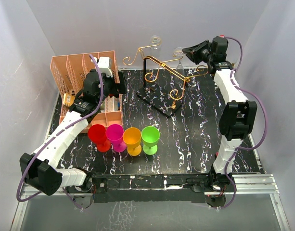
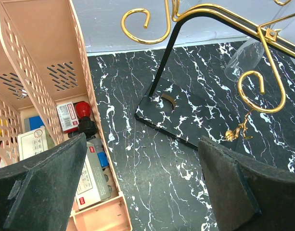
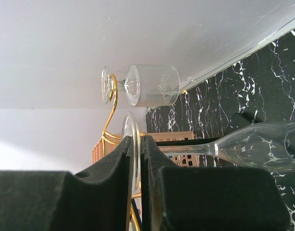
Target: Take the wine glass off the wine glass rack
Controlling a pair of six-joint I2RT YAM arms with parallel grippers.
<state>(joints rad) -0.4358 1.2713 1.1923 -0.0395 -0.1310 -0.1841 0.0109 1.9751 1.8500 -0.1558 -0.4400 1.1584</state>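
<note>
**Right wrist view.** The right gripper (image 3: 137, 144) has its two black padded fingers pressed together on the thin round foot of a clear, long-stemmed wine glass (image 3: 255, 147). The stem runs away from the fingers to the bowl. The clamped foot sits just beside a curled arm of the wine glass rack (image 3: 111, 108), a thin gold wire frame. Farther along the rack, a second clear glass with a cut pattern (image 3: 154, 85) has its foot at a gold wire loop.

**Left wrist view.** The left gripper (image 2: 142, 142) has its jaws spread wide with nothing between them. It hovers over the black white-veined marble table (image 2: 133, 183), near the rack's flat black base. The black upright post rises from that base, and the gold scrolls curl above it. A clear glass bowl shows under the rack's top rail, among the scrolls. A peach plastic slotted organiser (image 2: 46, 57) holding small boxes lies on the gripper's side away from the rack.

**Top view.** The rack stands at the back middle of the table. The right gripper is at the rack's far right end, up at rail height, and the glass is only faintly visible there. The left gripper is to the rack's left, at the organiser's right edge. In front of the rack and well apart from it, four plastic goblets stand in a row: red (image 1: 97, 136), magenta (image 1: 115, 136), orange (image 1: 132, 139) and green (image 1: 150, 138).
</note>
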